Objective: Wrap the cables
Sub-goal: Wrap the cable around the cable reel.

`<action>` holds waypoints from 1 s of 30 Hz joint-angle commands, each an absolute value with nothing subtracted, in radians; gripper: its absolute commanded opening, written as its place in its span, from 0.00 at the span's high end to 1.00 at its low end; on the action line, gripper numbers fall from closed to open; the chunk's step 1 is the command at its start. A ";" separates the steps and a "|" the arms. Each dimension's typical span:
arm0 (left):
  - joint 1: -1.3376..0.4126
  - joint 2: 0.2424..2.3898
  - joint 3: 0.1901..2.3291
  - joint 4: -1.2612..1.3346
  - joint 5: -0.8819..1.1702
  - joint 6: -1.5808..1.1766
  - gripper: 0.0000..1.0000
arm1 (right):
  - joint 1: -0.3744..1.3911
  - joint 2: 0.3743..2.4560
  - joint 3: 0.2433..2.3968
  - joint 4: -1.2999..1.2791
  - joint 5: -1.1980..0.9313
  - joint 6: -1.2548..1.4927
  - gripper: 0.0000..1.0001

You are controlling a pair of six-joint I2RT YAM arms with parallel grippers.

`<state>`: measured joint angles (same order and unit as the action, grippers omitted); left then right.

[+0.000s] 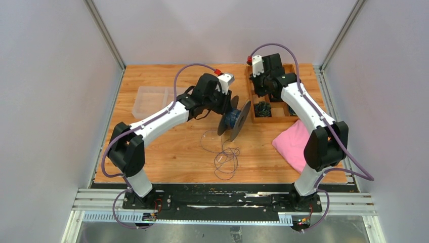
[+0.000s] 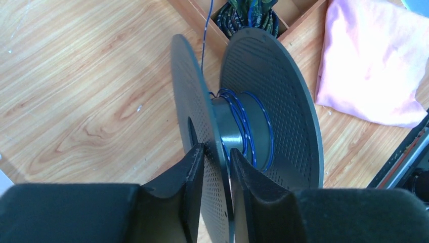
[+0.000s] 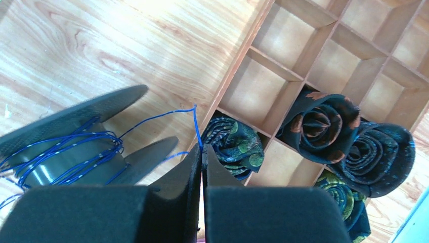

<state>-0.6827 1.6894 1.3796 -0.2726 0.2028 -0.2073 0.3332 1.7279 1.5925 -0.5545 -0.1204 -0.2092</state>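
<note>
Our left end effector straddles one disc of the spool, we cannot tell whether gripping, likely to steady it, while our right end effector, pressed together, pinches the blue cable leading to its core; spare loops lie on the counter.

Bystanders on your wooden table
At far right you see a compartment tray holding dark patterned fabric rolls, a pink cloth nearer the bases, and a clear plastic tub at far left.
</note>
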 commanded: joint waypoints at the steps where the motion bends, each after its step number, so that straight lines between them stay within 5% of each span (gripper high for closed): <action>1: -0.698 1.678 1.385 -0.268 0.166 -0.224 0.76 | 0.350 1.703 1.639 -0.628 -0.186 -0.179 0.99; 11: -0.705 1.686 1.389 -0.268 0.144 -0.224 0.99 | 0.351 1.714 1.714 -0.702 -0.261 -0.140 0.99; 30: -0.737 1.652 1.457 -0.320 -0.173 -0.006 1.00 | 0.360 1.754 1.833 -0.807 -0.429 -0.039 0.99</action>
<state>-0.7403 1.6897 1.4151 -0.3367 -0.0463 -0.0731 0.3340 1.7367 1.7966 -0.7689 -0.3626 -0.0780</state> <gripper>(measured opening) 0.039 0.011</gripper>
